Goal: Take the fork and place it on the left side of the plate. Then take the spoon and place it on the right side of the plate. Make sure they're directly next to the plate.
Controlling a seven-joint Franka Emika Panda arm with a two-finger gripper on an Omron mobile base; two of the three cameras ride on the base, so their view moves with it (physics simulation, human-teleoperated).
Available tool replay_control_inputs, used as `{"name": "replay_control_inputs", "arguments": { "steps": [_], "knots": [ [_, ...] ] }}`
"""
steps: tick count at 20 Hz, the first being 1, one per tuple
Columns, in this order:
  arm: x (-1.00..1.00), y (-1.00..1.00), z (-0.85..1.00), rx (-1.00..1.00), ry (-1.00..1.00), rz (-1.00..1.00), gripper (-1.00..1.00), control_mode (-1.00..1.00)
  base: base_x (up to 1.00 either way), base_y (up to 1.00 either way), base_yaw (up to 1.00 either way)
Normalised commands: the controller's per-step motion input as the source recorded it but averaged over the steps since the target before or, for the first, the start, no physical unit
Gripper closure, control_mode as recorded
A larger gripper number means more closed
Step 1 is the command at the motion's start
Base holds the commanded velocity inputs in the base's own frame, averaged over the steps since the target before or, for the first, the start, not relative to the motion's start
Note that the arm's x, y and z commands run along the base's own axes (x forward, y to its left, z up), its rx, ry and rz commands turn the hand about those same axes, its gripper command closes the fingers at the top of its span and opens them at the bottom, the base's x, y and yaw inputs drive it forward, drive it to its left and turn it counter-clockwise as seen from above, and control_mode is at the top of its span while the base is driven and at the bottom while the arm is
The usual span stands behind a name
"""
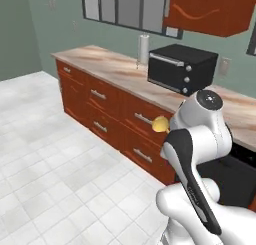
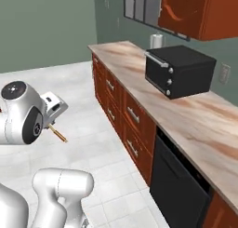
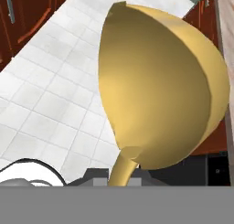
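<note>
Here the gripper (image 3: 119,182) is clamped on the spoon (image 3: 160,90): in the hand view the thin golden handle runs down between the fingers, and the round yellow bowl stands just beyond their tips, very close to the lens. In the left base view the yellow bowl (image 1: 160,124) pokes out past the arm's upper joint, level with the red drawer fronts (image 1: 115,114). In the right base view the free end of the handle (image 2: 59,135) sticks out below the hand, over the white tiled floor (image 2: 83,106). Beyond the fingers lie the wood-grain counter (image 2: 186,110), a black toaster oven (image 2: 179,71) and a paper towel roll (image 1: 144,49).
</note>
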Motion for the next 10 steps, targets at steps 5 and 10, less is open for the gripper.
{"name": "replay_control_inputs", "arguments": {
  "steps": [5,10],
  "knots": [
    [0.00,0.00,0.00,0.00,0.00,0.00,1.00,1.00,0.78,0.03,0.53],
    [0.00,0.00,0.00,0.00,0.00,0.00,1.00,1.00,0.98,-0.05,0.51]
  ]
}}
